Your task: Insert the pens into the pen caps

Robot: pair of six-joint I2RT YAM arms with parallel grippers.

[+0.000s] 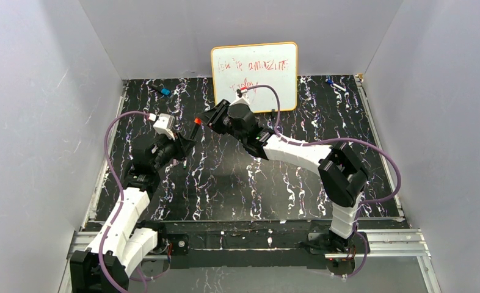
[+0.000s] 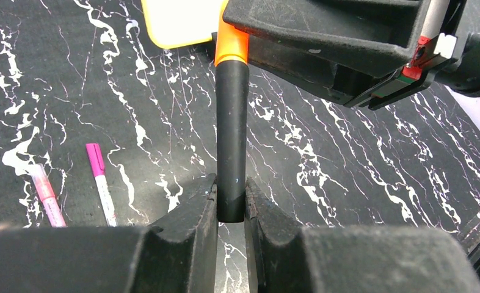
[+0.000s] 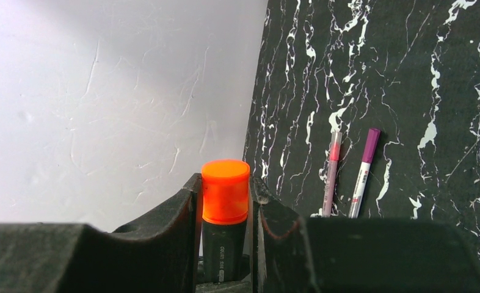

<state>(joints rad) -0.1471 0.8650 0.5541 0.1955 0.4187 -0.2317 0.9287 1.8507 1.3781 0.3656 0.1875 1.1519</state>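
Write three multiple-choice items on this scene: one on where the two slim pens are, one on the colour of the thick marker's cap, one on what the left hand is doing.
1. Where do the slim pens lie?
A. Side by side on the table
B. In a drawer
C. Stacked on a shelf

2. What colour is the cap on the thick black marker?
A. Green
B. Orange
C. Blue

3. What is the left hand doing?
A. Open and empty
B. Shut on the marker's barrel
C. Lying flat on the table

Answers:
1 A: both wrist views show them next to each other on the marbled top.
2 B: the cap is bright orange against the black barrel.
3 B: its fingers press the barrel from both sides.
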